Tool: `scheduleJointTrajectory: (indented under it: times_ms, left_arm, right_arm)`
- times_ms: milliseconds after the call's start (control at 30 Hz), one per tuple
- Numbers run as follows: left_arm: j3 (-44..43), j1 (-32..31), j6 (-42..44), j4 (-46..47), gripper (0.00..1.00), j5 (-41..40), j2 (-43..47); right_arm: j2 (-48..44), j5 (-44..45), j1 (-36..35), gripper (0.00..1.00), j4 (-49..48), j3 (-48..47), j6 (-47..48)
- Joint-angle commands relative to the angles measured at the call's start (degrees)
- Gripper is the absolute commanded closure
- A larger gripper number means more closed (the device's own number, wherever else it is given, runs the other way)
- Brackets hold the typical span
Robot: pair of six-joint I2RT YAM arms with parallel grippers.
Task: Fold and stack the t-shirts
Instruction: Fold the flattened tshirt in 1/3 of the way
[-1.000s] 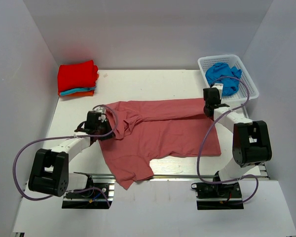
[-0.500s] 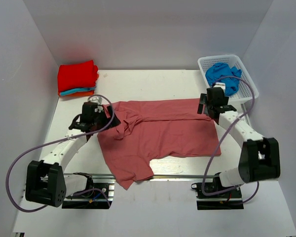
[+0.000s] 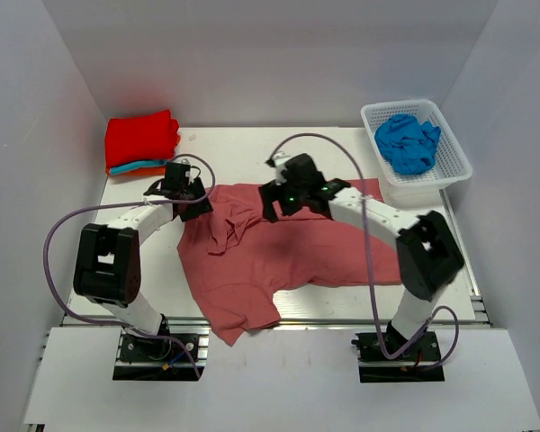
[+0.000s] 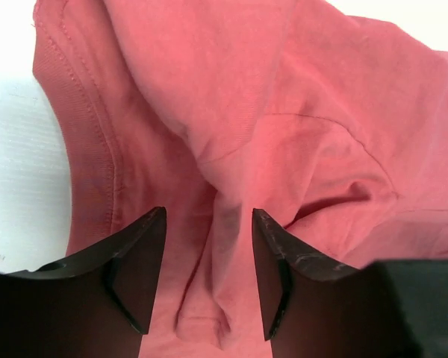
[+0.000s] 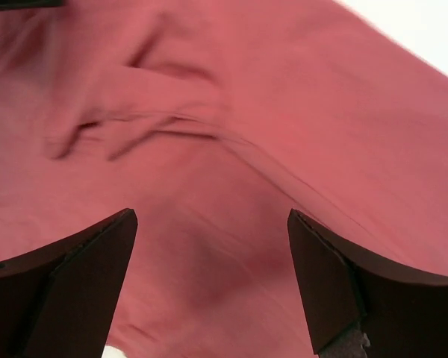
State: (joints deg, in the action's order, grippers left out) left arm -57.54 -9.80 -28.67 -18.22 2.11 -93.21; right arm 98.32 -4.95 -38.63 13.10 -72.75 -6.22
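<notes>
Over the dusty rose t-shirt (image 3: pixel 292 247) on the desk (image 3: pixel 252 148), the left tool (image 4: pixel 207 215) stood partly open and the right tool (image 5: pixel 210 215) wide open, both holding nothing.

Enclosure: white surface (image 3: pixel 234 151) boxed on three sides by plain matte white panels: back wall (image 3: pixel 270 54), left wall (image 3: pixel 36 180) and right wall (image 3: pixel 513 207). The side panels slant outward toward the camera. Light even and diffuse, with soft shadows only. Faint pink cast on the back wall, low in the left corner. Aluminium rail (image 3: pixel 328 319) runs along the near edge of the surface. Lower white ledge (image 3: pixel 270 396) sits in front of it.
</notes>
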Motion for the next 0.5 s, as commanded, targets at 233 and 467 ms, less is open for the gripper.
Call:
scheduleJointTrajectory:
  times_ms: [233,467]
  left_arm:
    - [1.82,0.40,1.60,4.51,0.41,1.22,1.46]
    - [0.58,0.40,2.74,5.20,0.61,3.96,-2.33]
  right_arm:
    - [12.32,-0.07,-10.05,0.18,-0.01,-14.51,-0.99]
    - [19.18,7.41,-13.57,0.37,0.35,-19.88,-3.88]
